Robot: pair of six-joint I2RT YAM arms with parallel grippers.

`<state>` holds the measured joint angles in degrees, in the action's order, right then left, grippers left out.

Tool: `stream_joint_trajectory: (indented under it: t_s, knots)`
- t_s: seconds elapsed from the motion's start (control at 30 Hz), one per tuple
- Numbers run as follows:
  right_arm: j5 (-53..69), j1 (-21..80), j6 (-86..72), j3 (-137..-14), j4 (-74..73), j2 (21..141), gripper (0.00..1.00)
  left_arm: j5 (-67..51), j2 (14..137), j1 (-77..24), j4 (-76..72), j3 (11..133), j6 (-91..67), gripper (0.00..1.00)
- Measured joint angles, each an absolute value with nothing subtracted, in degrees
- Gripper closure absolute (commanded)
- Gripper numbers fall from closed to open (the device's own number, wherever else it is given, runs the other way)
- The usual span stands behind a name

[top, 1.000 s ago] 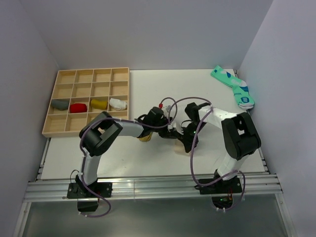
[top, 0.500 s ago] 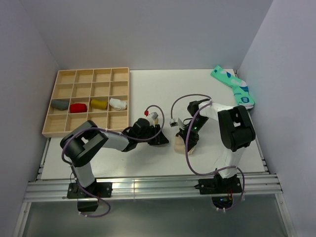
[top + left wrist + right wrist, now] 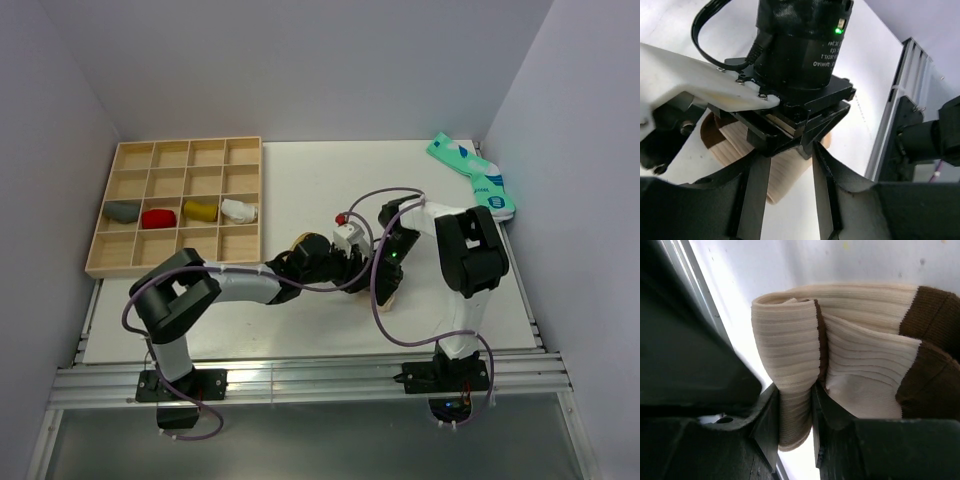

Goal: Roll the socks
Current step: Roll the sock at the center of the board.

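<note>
The right end effector [image 3: 796, 410] is pinching a fold of the beige sock [image 3: 865, 370], jaws narrow on the cloth. The left end effector [image 3: 787, 192] is hovering just left of it, parted and holding nothing. The sock is lying mid-desk [image 3: 300, 180], toward the near edge. Rolling seems under way; next, the left likely needs to pin the sock while the right turns the fold over.

From where I stand, the left arm [image 3: 240, 283] lies low, reaching out toward the beige sock [image 3: 860, 365], with its elbow folded back above its base. The left gripper [image 3: 789, 197] has its fingers spread apart and points at the right wrist [image 3: 800, 55] just in front of it. The right arm [image 3: 468, 250] stands folded tight, forearm dipping to the sock. There the right gripper [image 3: 796, 422] pinches a fold of ribbed fabric.
</note>
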<state>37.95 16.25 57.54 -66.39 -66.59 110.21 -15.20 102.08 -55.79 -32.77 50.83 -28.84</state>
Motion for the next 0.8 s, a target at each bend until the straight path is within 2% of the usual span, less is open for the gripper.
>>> stream_joint_trajectory:
  t_s: [0.27, 0.67, 0.8]
  knots:
    - [36.8, 15.88, 56.31, -66.89, -67.09, 110.59, 0.79, -17.61, 106.96, -56.31, -31.59, 53.49, -22.15, 0.55]
    - [35.81, 15.86, 54.85, -69.08, -68.84, 112.64, 0.79, -20.1, 111.46, -56.95, -33.34, 53.49, -20.38, 0.55]
    - [35.48, 15.86, 54.3, -69.14, -68.86, 112.68, 0.78, -20.29, 111.59, -56.95, -34.24, 53.28, -20.43, 0.58]
